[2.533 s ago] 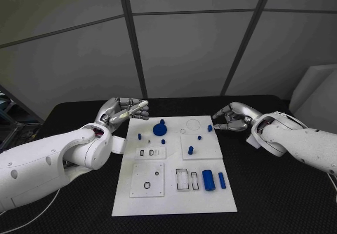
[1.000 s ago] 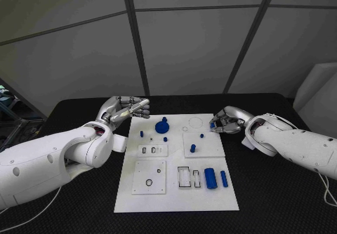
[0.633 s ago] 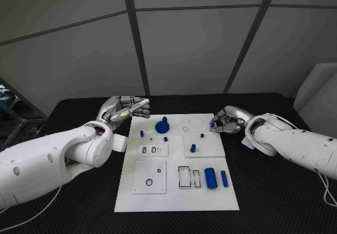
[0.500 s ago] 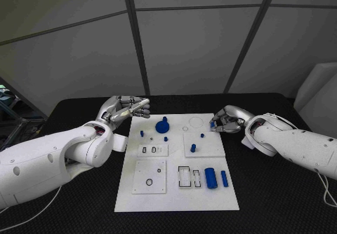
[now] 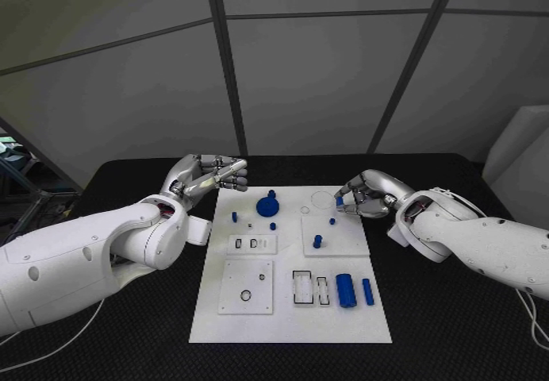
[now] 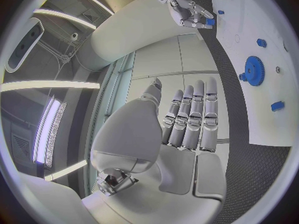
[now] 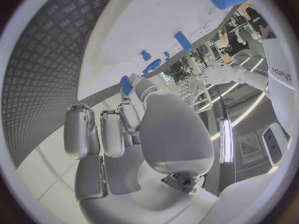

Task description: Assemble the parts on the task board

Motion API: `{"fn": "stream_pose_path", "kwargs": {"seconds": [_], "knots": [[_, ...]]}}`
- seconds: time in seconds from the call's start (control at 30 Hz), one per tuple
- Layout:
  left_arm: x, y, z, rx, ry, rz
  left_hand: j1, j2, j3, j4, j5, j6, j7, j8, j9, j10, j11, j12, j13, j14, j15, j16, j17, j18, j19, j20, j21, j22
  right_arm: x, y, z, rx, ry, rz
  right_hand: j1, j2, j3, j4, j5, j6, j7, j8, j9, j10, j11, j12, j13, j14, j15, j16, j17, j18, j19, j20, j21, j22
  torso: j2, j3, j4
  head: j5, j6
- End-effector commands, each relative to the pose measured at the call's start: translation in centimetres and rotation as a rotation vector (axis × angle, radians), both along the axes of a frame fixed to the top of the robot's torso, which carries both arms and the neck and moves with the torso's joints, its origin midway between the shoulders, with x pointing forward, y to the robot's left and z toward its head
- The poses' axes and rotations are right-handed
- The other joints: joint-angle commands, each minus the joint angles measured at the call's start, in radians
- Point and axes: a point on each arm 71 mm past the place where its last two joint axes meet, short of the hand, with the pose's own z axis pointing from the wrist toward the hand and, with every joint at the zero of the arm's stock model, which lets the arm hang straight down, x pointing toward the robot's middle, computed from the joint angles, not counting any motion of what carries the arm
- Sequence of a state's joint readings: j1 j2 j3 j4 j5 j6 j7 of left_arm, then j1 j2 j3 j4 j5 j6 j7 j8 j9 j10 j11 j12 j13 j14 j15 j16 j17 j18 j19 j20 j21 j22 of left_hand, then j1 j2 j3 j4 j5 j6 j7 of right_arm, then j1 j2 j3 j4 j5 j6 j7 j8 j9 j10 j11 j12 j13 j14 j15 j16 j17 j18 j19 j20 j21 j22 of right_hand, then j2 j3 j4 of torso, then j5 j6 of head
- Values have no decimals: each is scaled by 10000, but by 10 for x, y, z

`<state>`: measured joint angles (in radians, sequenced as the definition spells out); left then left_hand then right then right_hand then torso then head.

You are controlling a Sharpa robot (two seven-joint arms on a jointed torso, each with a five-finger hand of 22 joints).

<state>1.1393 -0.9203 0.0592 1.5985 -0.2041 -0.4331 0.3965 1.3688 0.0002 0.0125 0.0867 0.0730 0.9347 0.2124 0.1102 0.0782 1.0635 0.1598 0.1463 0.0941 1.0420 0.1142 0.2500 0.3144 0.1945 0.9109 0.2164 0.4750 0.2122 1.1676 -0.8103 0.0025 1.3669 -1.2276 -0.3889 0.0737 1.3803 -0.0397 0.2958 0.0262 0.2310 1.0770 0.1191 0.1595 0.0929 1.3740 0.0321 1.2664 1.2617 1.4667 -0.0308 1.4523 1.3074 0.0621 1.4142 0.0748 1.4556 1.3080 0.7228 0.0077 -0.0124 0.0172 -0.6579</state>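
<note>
A flat white rectangular task board (image 5: 292,313) lies in the middle of a black textured table (image 5: 458,317), its long side running away from the robot.

The right silver hand (image 5: 357,195) hovers at the board's far right edge, about two o'clock from the board's centre. Its fingers are curled together, pinching a small blue peg (image 5: 339,202) at the fingertips. I judge it is carrying the peg towards a socket on the board, which would explain the low, inward reach.

The left silver hand (image 5: 209,176) is raised off the far left corner, about eleven o'clock. Its fingers lie straight and pressed side by side, holding nothing; it looks parked clear of the work.

Other parts sit on the board: a round blue toothed gear with a knob (image 5: 268,205) at twelve o'clock, short blue pegs around it, and at five o'clock a thick blue cylinder (image 5: 344,290) beside a slimmer blue rod (image 5: 367,290).

The left wrist view adds the flat side-by-side lie of the left fingers (image 6: 194,114), and, far off, the right hand (image 6: 190,12) with blue at its fingertips. The right wrist view shows the peg (image 7: 126,84) close, at the thumb's tip.
</note>
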Motion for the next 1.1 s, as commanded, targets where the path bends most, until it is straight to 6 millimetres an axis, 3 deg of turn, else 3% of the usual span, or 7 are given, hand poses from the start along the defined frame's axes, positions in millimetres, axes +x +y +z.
{"fn": "stream_pose_path", "kwargs": {"seconds": [0.03,0.3,0.4,0.6,0.9,1.1], "knots": [[0,0,1,-32,-109,-91,35,68,11,-45,-9,42,11,-55,9,-65,-9,-18,10,-70,-11,-24,15,-139,-68,7,-47,-17,-4,14,10,204,-240,-265,87,175,81,-18,0,20,-59,98,141,7,-32,37,15,674,-87,57,846,-138,61,-8,49,531,-56,-35,0,26,-16],[4,3,2,3,-151,15,38,65,8,-50,-10,39,14,-57,8,-78,-6,-23,8,-73,-9,-24,19,-139,-69,8,-46,-17,-22,75,25,649,-359,759,67,206,309,-129,-118,-68,-15,99,142,-85,4,-93,-86,659,-58,28,805,-132,37,9,40,513,-150,-100,68,173,-135],[7,6,2,39,-185,120,38,65,8,-50,-10,39,14,-57,8,-78,-6,-23,8,-73,-9,-24,19,-139,-69,8,-46,-17,-26,99,26,742,-273,1167,16,197,353,-135,-178,-95,-3,98,142,-94,17,-104,-91,658,-48,27,806,-133,38,18,43,519,-181,-111,104,288,-199],[10,10,3,17,-187,292,40,64,8,-52,-10,38,14,-58,8,-81,-5,-24,8,-75,-9,-23,20,-139,-70,9,-46,-17,-28,135,23,589,-94,1642,-18,188,417,-169,-279,-124,6,102,143,-100,26,-110,-90,655,-38,24,802,-129,22,29,34,504,-200,-129,137,395,-279],[9,7,5,-38,-190,220,49,59,5,-63,-11,36,17,-61,8,-94,-2,-28,6,-81,-6,-23,25,-140,-75,11,-47,-18,-34,163,1,-1,482,1952,-83,157,465,-197,-371,-183,30,92,139,-114,45,-122,-95,651,-24,16,794,-123,1,42,21,483,-181,-113,89,618,-409],[9,4,6,-70,-187,144,55,56,3,-70,-11,36,19,-62,8,-100,1,-30,6,-87,-4,-24,28,-141,-81,13,-49,-19,-38,172,-17,-451,815,1994,-127,127,474,-207,-412,-213,42,87,136,-127,56,-136,-107,649,-14,11,788,-121,-6,50,18,478,-181,-113,103,693,-471]]}}
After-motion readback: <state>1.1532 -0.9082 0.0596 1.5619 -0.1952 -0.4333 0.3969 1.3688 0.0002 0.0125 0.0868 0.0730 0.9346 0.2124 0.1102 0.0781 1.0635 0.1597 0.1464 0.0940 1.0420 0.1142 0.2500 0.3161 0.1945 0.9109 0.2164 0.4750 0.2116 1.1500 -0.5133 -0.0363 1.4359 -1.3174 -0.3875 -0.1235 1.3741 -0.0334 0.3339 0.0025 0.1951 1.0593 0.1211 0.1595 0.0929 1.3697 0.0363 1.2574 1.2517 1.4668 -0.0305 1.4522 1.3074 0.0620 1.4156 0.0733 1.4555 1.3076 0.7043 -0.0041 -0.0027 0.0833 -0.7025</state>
